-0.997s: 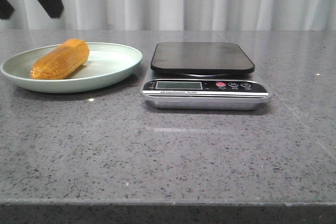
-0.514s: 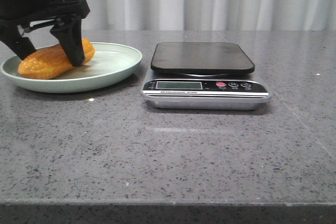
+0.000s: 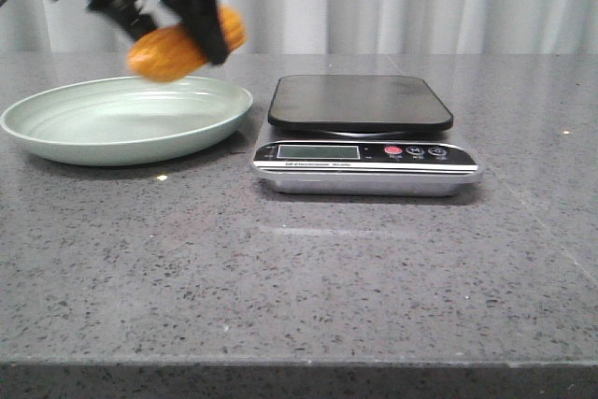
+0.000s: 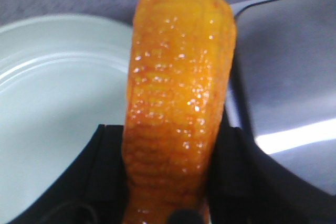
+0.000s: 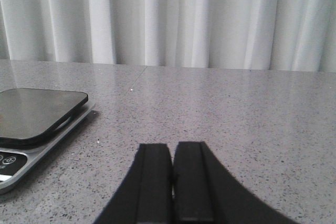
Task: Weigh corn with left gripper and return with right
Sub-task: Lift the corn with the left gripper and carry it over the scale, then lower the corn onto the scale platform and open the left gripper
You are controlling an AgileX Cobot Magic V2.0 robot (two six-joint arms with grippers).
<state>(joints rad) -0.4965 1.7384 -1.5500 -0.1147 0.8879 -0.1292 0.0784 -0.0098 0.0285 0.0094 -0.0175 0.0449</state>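
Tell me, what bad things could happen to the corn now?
The left hand holds the corn in the air above the plate, blurred from moving. The corn looks glossy in the wrist view, so it might slip and drop. It also sticks out well past the fingers, so it could twist in the grip. And if it lands near the edge of the scale, it might roll off onto the table.
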